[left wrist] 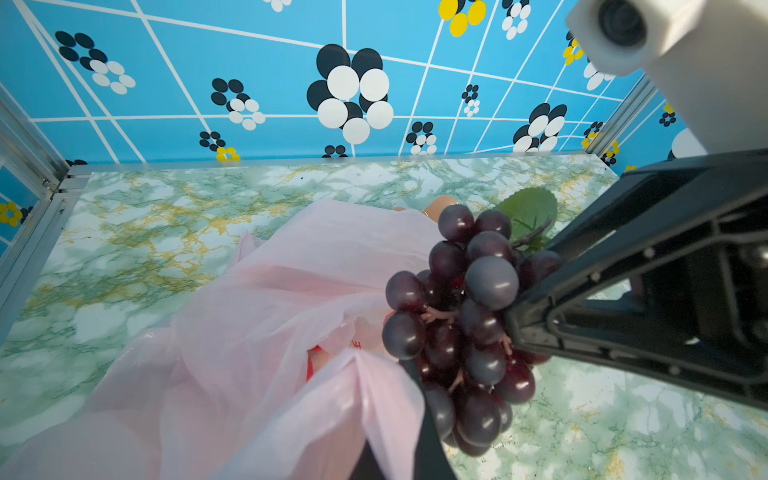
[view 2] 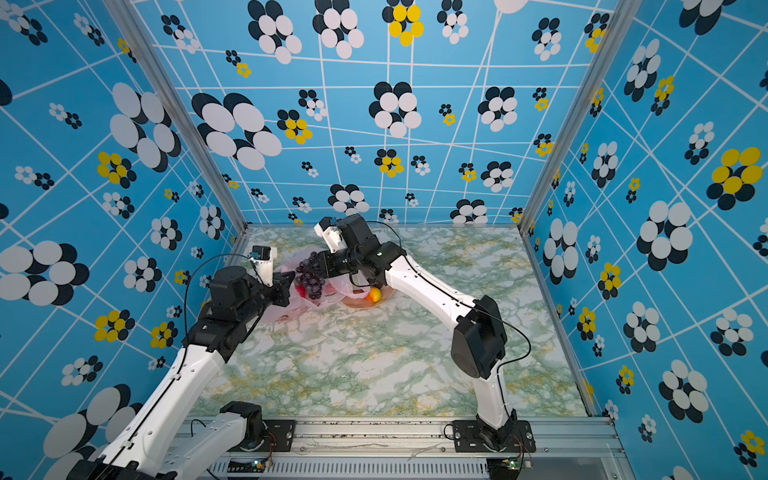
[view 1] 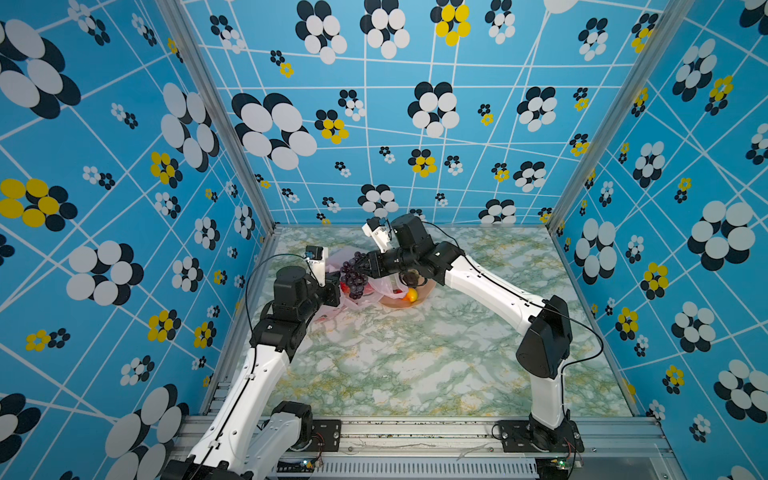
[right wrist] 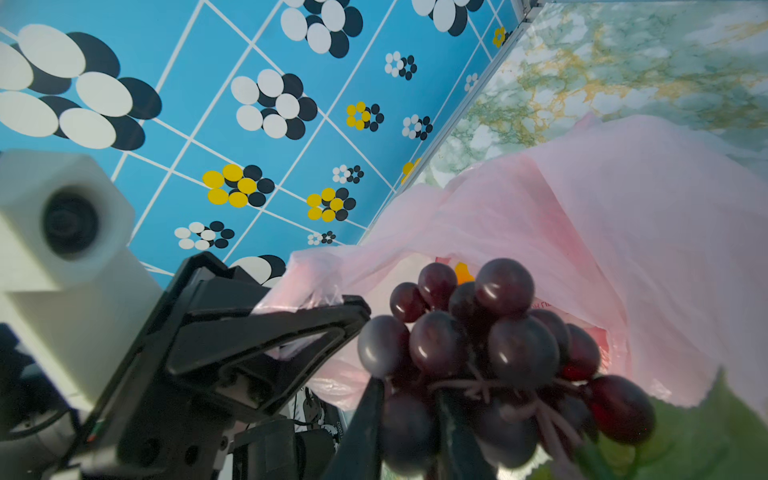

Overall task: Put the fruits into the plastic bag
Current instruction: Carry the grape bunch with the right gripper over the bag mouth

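Currently right gripper (view 1: 360,266) is clamped on the grape bunch (view 1: 354,280), dangling it just above the plastic bag (left wrist: 270,291) mouth, left gripper (right wrist: 340,309) pinching the bag rim, mango-like fruit (view 1: 411,295) in bowl (view 1: 399,306) alongside.

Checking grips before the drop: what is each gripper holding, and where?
Right gripper holds the grapes at the end by the leaf. Left gripper pinches the bag at its rim.
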